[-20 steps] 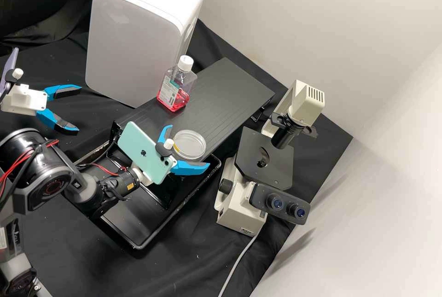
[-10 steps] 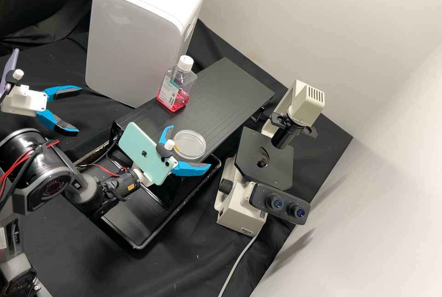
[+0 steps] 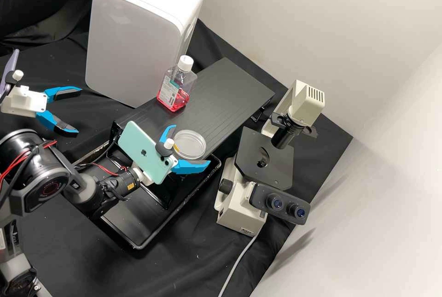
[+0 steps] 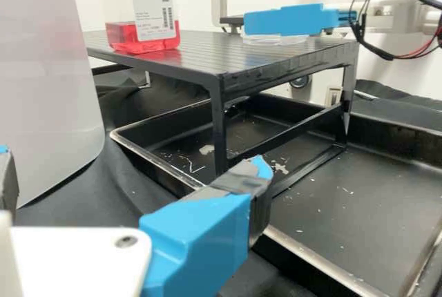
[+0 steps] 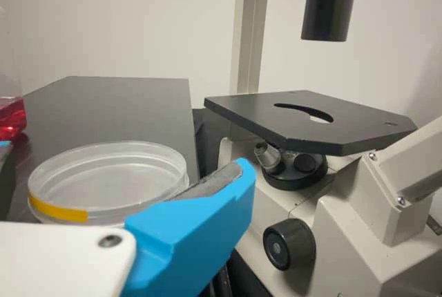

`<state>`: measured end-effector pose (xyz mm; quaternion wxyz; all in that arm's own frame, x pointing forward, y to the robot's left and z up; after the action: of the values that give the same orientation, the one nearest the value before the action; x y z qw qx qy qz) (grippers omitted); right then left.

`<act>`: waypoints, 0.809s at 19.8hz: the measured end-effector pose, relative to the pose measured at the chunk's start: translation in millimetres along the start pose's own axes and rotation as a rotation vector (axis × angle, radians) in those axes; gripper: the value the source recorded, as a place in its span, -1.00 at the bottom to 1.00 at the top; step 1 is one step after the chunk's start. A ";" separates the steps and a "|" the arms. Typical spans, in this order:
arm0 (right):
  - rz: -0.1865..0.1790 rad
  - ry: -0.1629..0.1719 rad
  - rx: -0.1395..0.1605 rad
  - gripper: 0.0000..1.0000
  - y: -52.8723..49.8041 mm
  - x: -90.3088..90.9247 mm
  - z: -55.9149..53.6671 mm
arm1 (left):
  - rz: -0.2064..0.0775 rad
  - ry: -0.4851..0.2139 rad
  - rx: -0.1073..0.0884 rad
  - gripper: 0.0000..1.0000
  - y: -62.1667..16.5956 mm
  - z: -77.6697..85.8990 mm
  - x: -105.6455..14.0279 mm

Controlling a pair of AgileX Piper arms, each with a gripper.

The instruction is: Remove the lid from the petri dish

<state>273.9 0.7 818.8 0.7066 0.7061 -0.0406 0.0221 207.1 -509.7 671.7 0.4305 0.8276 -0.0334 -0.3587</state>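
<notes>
A clear petri dish (image 3: 189,145) with its lid on rests at the near corner of a raised black platform (image 3: 225,94). In the right wrist view the dish (image 5: 107,181) carries a strip of yellow tape on its side. My right gripper (image 3: 190,147) is open and straddles the dish, one blue finger (image 5: 197,224) beside its rim and the other on the far side; I cannot tell whether either touches it. My left gripper (image 3: 76,108) hangs open over the black cloth at the far left, well away from the dish. From the left wrist view, the right gripper's finger (image 4: 293,18) crosses in front of the dish on the platform.
A flask of red liquid (image 3: 176,86) stands about midway along the platform's edge before a large white box (image 3: 138,30). A black tray (image 3: 138,228) lies under the platform. A microscope (image 3: 262,182) stands just right of the dish, its stage (image 5: 311,121) close by.
</notes>
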 end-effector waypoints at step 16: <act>0.003 0.013 -0.003 -1.00 1.7 -0.6 -2.6 | 0.000 -0.002 0.000 1.00 -0.1 0.5 0.1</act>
<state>273.2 3.3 820.5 0.7079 0.7048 -0.0371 0.0276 206.8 -510.0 671.4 0.4302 0.8273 -0.0337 -0.3596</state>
